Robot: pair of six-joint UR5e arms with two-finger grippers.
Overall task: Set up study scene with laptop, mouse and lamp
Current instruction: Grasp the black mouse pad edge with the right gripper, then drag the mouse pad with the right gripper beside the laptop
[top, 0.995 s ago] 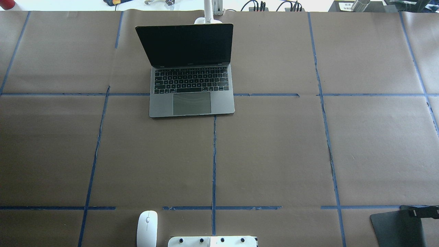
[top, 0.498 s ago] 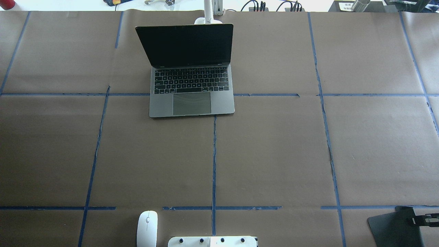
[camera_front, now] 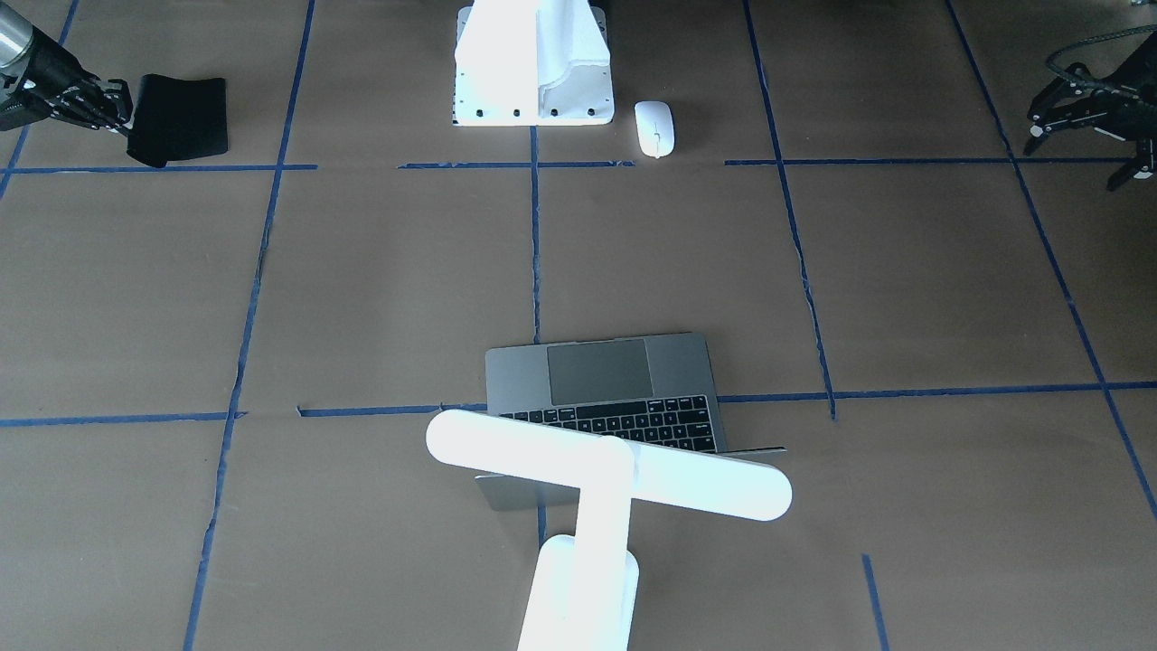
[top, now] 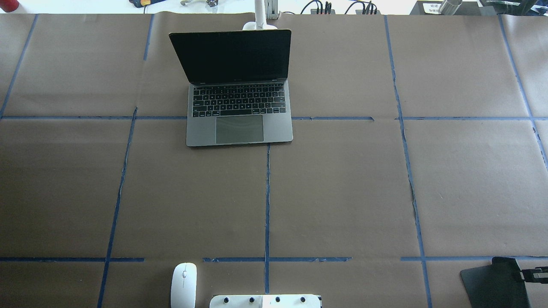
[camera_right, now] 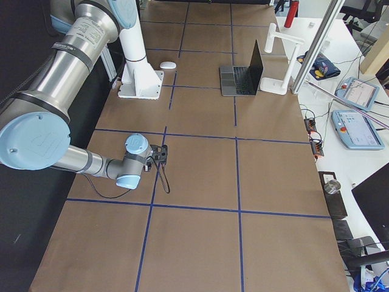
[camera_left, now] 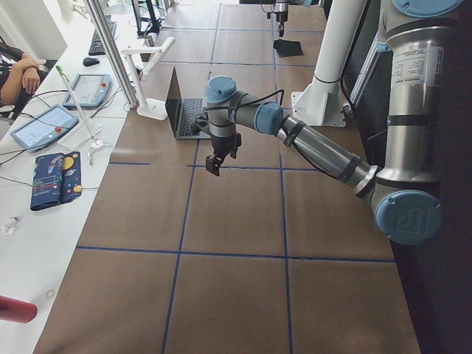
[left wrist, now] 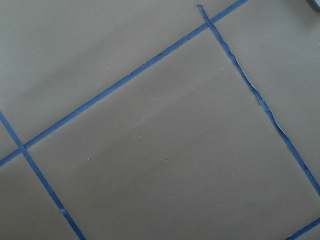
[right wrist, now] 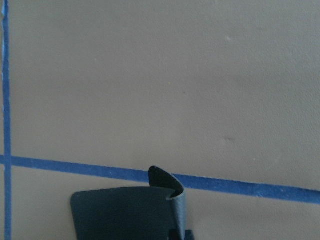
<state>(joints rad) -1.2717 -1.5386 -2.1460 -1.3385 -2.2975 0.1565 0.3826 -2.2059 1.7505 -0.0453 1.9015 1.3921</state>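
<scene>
The grey laptop (top: pixel 239 128) stands open at the far middle of the table, its screen dark. Behind its lid rises the white lamp (camera_front: pixel 606 475), whose bar head spans the laptop's back edge. The white mouse (top: pixel 184 284) lies near the robot's side, just left of the white mount (top: pixel 265 300). My right gripper (top: pixel 525 273) is shut on the edge of a black mat (top: pixel 490 282) at the near right, and the mat's pinched corner curls up (right wrist: pixel 167 192). My left gripper (camera_front: pixel 1080 136) hovers open over bare paper at the table's left end, holding nothing.
Brown paper with blue tape lines (top: pixel 267 201) covers the table. Tablets, a pencil case and cables lie on the white bench (camera_left: pixel 51 184) beyond the far edge, where a person's arm rests. A metal post (camera_right: pixel 313 52) stands by the lamp.
My right gripper has closed on the black mat's edge. The laptop, mouse and lamp are unmoved.
</scene>
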